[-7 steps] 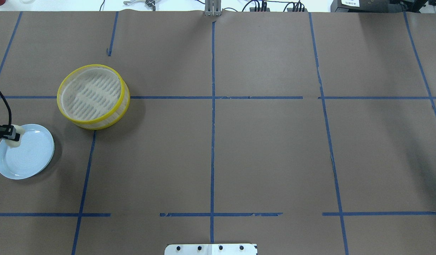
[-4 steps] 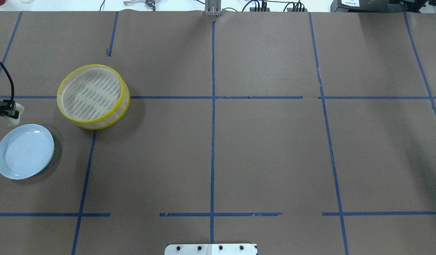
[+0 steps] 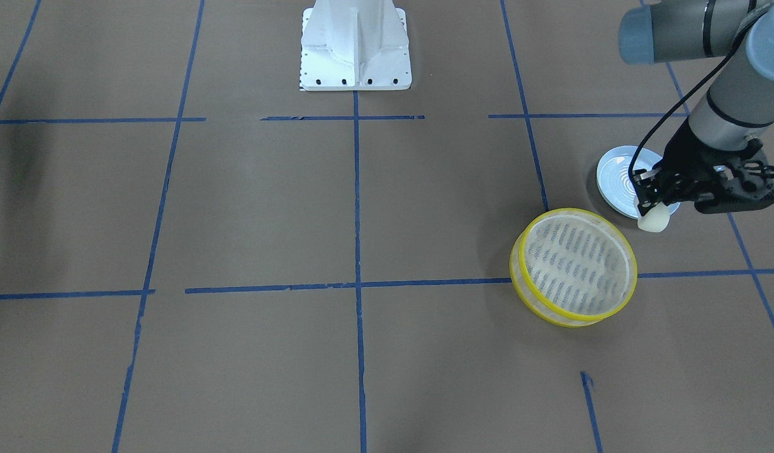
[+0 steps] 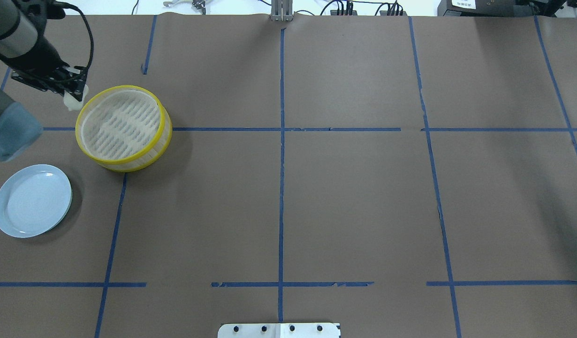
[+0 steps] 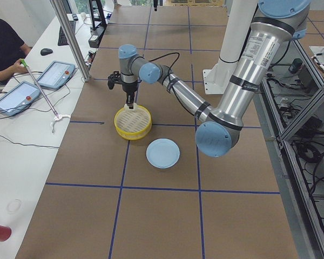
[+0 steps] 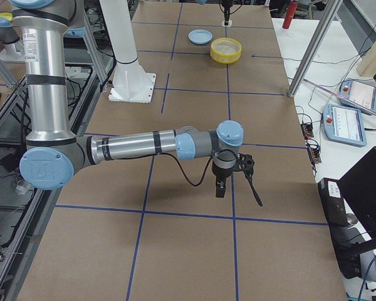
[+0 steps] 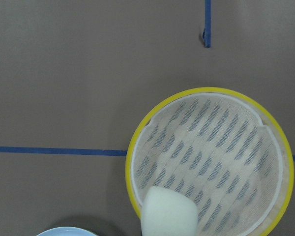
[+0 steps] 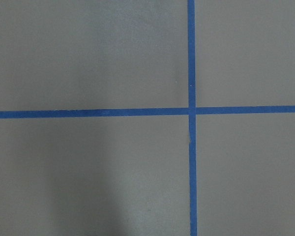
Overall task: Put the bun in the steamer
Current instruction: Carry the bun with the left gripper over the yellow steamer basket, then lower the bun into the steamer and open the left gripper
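The steamer [image 4: 122,124] stands on the left part of the table with nothing in it; it also shows in the front view [image 3: 576,267] and the left wrist view [image 7: 211,157]. My left gripper [image 4: 75,91] is shut on the cream-white bun [image 4: 72,101] and holds it in the air at the steamer's rim, on the side toward the plate. The bun also shows in the front view [image 3: 653,221] and the left wrist view [image 7: 169,212]. My right gripper [image 6: 220,188] shows only in the right side view, low over bare table; it is open.
A pale blue plate [image 4: 33,200] lies bare near the left edge, nearer the robot than the steamer. Blue tape lines cross the brown table cover. The robot's white base plate [image 3: 355,44] sits at mid table edge.
My left gripper has carried the bun from above the plate, away from the robot and to the right, up to the steamer's rim. The plate and the steamer have not moved.
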Controlling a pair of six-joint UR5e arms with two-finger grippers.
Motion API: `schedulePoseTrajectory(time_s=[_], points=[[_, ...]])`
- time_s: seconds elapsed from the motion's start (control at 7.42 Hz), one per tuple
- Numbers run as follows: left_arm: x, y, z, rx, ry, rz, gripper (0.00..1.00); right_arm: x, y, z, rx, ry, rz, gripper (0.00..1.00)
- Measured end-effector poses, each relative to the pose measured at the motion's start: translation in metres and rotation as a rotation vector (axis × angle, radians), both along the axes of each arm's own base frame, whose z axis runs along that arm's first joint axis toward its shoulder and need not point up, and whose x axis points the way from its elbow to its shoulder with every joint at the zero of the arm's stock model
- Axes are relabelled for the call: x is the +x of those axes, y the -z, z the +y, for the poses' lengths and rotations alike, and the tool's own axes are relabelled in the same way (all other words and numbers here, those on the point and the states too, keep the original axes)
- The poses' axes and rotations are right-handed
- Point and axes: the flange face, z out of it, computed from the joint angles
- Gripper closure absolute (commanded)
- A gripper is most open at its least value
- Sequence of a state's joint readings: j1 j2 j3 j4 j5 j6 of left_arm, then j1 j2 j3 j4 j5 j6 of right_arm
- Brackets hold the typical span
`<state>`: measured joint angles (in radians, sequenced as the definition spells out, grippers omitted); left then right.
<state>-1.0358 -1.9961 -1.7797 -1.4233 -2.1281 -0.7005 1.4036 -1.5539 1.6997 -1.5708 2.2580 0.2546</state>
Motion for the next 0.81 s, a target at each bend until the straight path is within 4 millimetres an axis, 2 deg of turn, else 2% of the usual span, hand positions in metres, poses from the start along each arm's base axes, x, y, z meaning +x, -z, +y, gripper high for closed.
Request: schedulePoseTrajectory(time_s=[0.13, 0.27, 0.4, 0.67, 0.81], points=[[0.031, -0.01, -0.007, 0.001, -0.021, 0.007, 0.71, 0.0, 0.0, 0.0, 0.0, 0.0, 0.0, 0.0], [0.057, -0.028, -0.013, 0.002, -0.026, 0.02, 0.71, 0.0, 0.0, 0.0, 0.0, 0.0, 0.0, 0.0], [0.076, -0.045, -0.013, 0.002, -0.034, 0.027, 0.66, 0.0, 0.0, 0.0, 0.0, 0.0, 0.0, 0.0], [0.093, -0.065, -0.01, -0.007, -0.048, 0.022, 0.64, 0.0, 0.0, 0.0, 0.0, 0.0, 0.0, 0.0], [0.095, -0.07, -0.01, -0.008, -0.049, 0.016, 0.55, 0.0, 0.0, 0.0, 0.0, 0.0, 0.0, 0.0]])
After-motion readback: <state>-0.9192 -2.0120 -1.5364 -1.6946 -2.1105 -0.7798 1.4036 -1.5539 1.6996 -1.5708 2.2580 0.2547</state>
